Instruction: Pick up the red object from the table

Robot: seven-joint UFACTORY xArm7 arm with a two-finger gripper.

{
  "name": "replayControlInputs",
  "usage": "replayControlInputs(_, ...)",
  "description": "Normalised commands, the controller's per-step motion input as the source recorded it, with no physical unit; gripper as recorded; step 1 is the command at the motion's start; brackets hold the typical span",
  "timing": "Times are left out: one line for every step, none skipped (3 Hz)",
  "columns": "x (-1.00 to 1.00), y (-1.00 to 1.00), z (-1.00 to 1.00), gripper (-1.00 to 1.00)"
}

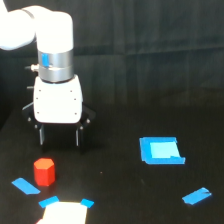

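Note:
The red object (44, 171) is a small red-orange faceted block standing upright on the black table (115, 185) at the exterior view's lower left. My gripper (59, 137) hangs from the white arm above and behind the block, a little to its right. Its two dark fingers (41, 136) point down and stand apart, open, with nothing between them. The fingertips are clear of the block and do not touch it.
A blue square patch (160, 150) lies at the exterior view's right of centre. Blue tape strips lie at the lower right (196, 196) and lower left (25, 186). A bright white patch with blue corners (65, 212) sits at the bottom edge.

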Motion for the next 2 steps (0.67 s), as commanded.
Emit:
replayControlInputs(-0.05, -0.88, 0.17, 0.87)
replayControlInputs(0.22, -0.86, -0.13, 0.41)
